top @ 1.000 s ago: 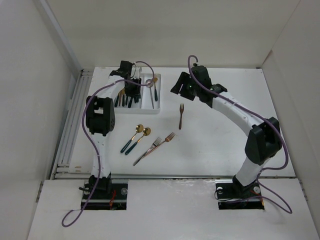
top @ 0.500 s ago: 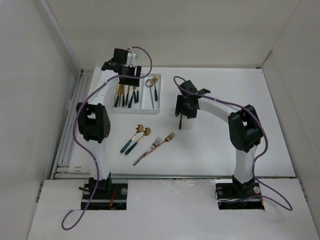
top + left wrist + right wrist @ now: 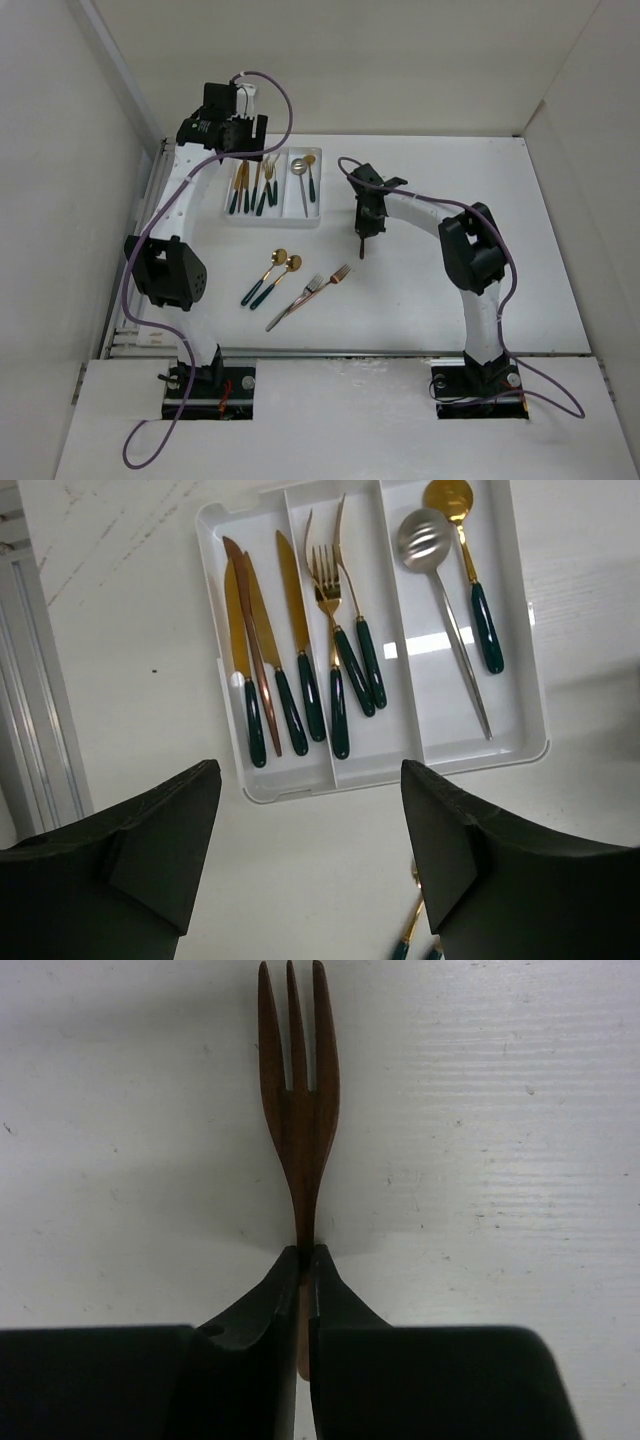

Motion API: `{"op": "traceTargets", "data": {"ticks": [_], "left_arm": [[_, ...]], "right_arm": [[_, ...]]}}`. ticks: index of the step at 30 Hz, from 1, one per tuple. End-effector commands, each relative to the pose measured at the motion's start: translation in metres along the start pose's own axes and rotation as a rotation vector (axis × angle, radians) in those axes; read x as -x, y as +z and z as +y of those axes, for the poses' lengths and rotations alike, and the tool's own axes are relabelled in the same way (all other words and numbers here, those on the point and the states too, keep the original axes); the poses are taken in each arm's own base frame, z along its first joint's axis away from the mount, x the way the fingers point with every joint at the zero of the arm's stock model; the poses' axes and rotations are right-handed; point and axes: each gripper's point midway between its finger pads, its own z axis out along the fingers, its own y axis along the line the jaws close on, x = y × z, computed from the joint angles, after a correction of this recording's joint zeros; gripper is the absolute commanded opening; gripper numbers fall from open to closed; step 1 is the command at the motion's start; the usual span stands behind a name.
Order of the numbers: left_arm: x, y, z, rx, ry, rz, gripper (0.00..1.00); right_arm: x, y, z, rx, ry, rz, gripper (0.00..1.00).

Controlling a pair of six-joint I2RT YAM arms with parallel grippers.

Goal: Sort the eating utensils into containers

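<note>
In the right wrist view my right gripper [image 3: 305,1260] is shut on the neck of a copper fork [image 3: 298,1090] that lies on the table, tines pointing away. From above, that gripper [image 3: 364,228] stands over the fork [image 3: 361,246] to the right of the white tray [image 3: 275,222]. My left gripper [image 3: 240,135] hangs open and empty high over the tray's far left side. The tray [image 3: 300,790] holds knives [image 3: 255,650] in its left compartment, forks [image 3: 340,630] in the middle one, and a silver spoon [image 3: 440,590] beside a gold spoon [image 3: 470,570] on the right.
Two gold spoons with green handles [image 3: 270,278] lie in front of the tray. Beside them, to the right, lie two forks. A slatted rail [image 3: 140,250] runs along the table's left edge, and white walls enclose the table.
My left gripper opened, rose and drew back from the tray's compartments. My right arm swung down onto the copper fork and its jaws closed on it.
</note>
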Motion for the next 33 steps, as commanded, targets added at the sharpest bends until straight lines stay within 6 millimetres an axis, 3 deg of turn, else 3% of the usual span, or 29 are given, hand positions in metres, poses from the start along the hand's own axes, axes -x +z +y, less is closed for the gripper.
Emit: {"op": "traceTargets", "data": {"ticks": [1, 4, 6, 9, 10, 11, 14, 18, 23, 29, 33], "left_arm": [[-0.003, -0.023, -0.005, -0.032, 0.028, 0.0, 0.7], [-0.001, -0.035, -0.026, -0.161, 0.059, -0.014, 0.71], [-0.001, -0.044, -0.042, -0.259, 0.083, -0.022, 0.72], [-0.016, -0.054, -0.08, -0.48, 0.112, 0.003, 0.76], [-0.024, -0.058, -0.093, -0.545, 0.119, 0.024, 0.77], [-0.03, -0.066, -0.114, -0.654, 0.132, 0.033, 0.77], [-0.048, -0.071, -0.142, -0.76, 0.163, 0.075, 0.79], [-0.061, -0.073, -0.179, -0.86, 0.189, 0.115, 0.82], [-0.058, -0.071, -0.191, -0.866, 0.194, 0.112, 0.82], [-0.061, -0.065, -0.196, -0.872, 0.182, 0.126, 0.82], [-0.074, -0.052, -0.196, -0.861, 0.171, 0.171, 0.73]], "right_arm": [[-0.015, 0.014, -0.006, -0.004, -0.002, 0.051, 0.04], [-0.004, 0.021, -0.018, 0.003, 0.082, 0.046, 0.0], [0.005, 0.009, -0.018, 0.01, 0.087, 0.004, 0.0], [0.046, -0.031, -0.019, 0.005, 0.121, -0.159, 0.0], [0.068, -0.06, -0.013, 0.041, 0.17, -0.242, 0.0], [0.077, -0.073, -0.017, 0.029, 0.194, -0.29, 0.0], [0.095, -0.128, 0.015, 0.156, 0.281, -0.395, 0.0], [0.094, -0.166, 0.062, 0.359, 0.379, -0.395, 0.0], [0.079, -0.195, 0.107, 0.525, 0.423, -0.344, 0.0], [0.075, -0.214, 0.134, 0.641, 0.424, -0.322, 0.0], [0.073, -0.228, 0.145, 0.688, 0.428, -0.318, 0.0]]}}
